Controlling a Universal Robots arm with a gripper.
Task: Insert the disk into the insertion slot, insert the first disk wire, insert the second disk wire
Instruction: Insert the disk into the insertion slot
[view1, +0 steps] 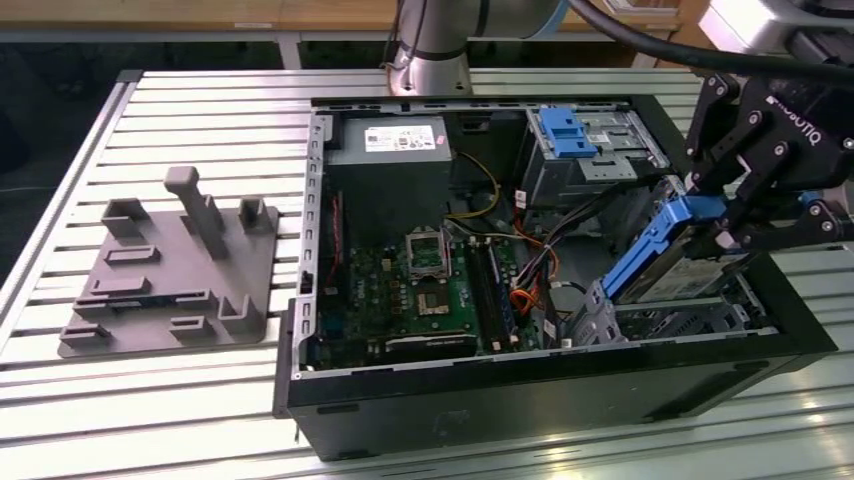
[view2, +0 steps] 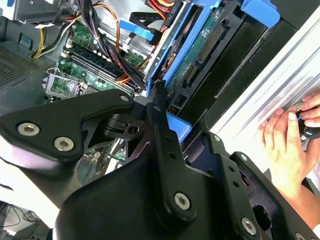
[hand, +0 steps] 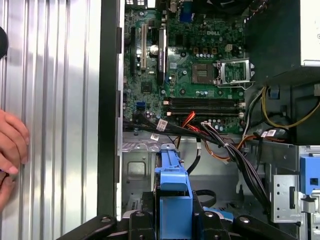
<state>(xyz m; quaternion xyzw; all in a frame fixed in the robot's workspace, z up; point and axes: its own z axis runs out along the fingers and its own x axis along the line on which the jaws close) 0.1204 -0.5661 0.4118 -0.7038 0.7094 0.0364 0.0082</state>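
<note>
ROBOT FITS DRIVE: The arm's black hand (view1: 717, 222) pinches the disk (view1: 674, 262) by the raised end of its bright blue caddy, fingers pressed onto the plastic from both sides. It holds the disk over the open computer case (view1: 534, 400) on the slatted metal bench (view1: 200, 110).

In the exterior view the disk hangs steeply tilted at the case's three o'clock side. Its lower end slants down toward seven o'clock, at the mouth of the insertion slot (view1: 674, 320), the silver perforated cage in the four o'clock corner. Whether the caddy touches the cage walls cannot be told.

The drive is a flat silver slab with a pale label on its upper face, edged by blue rails. In the second wrist view the disk (view2: 197, 47) shows a green circuit board with dark connectors. In the first wrist view the hand (hand: 172, 220) grips the blue frame of the disk (hand: 172, 180).

Inside the case, a taller grey cage (view1: 587, 145) with a blue latch stands at one o'clock and the grey power supply (view1: 394, 150) at eleven. The green motherboard (view1: 414, 290) lies at seven, with loose black, red and orange cables (view1: 534, 270) between it and the disk.

A grey moulded fixture (view1: 174, 270) sits on the bench at nine o'clock, close beside the case. A person's fingers (view2: 280, 135) rest on the bench beside the case wall.
</note>
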